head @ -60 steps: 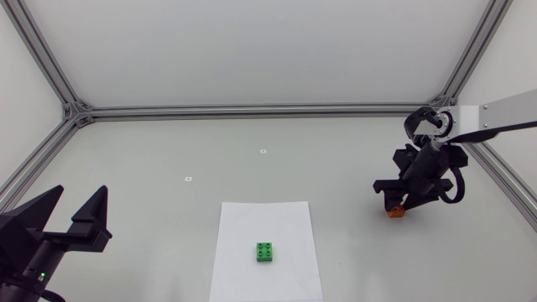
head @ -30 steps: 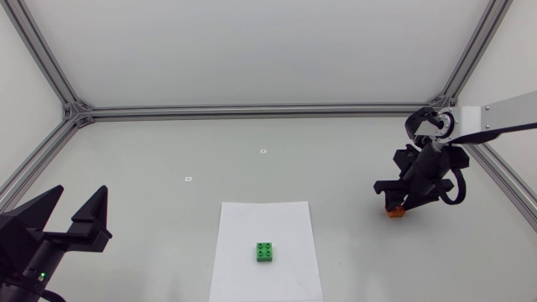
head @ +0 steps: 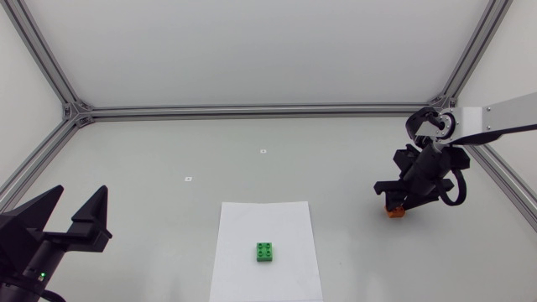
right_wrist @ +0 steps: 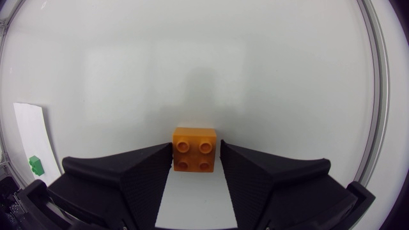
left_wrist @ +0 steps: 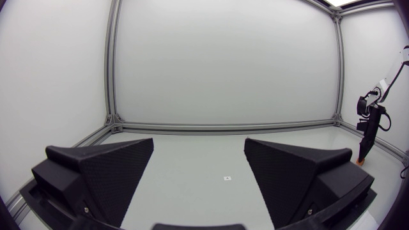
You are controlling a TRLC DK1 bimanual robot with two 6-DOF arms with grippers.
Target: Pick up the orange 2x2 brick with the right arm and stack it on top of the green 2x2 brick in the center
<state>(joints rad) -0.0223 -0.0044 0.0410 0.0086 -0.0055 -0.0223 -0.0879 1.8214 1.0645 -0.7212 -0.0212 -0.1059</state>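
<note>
We see the green 2x2 brick (head: 266, 252) studs-up on a white sheet of paper (head: 252, 220) that lies at the near middle of the bench (head: 252, 143). The brick sits in the sheet's near half and nothing else rests on the sheet.

At the far right, our right claw (head: 396, 204) points down at the bench and is closing on the orange 2x2 brick (right_wrist: 195, 149), with one finger beside each side face. From overhead only an orange corner shows beneath the black fingers, and we cannot tell whether the brick touches the bench.

The right wrist view shows what the overhead view hides: four studs, the two fingers flanking the brick, and, well apart to the left, the green brick on an edge of the sheet.

Our left claw (head: 80, 191) is at the near left, released, its wedge fingers spread wide with nothing between them. From its own camera we look across the bench to a small white marker (left_wrist: 226, 178) and, far to the right, the right arm (left_wrist: 369, 124) standing over a speck of orange. The overhead view shows a second marker (head: 189, 179) left of the first.
</note>
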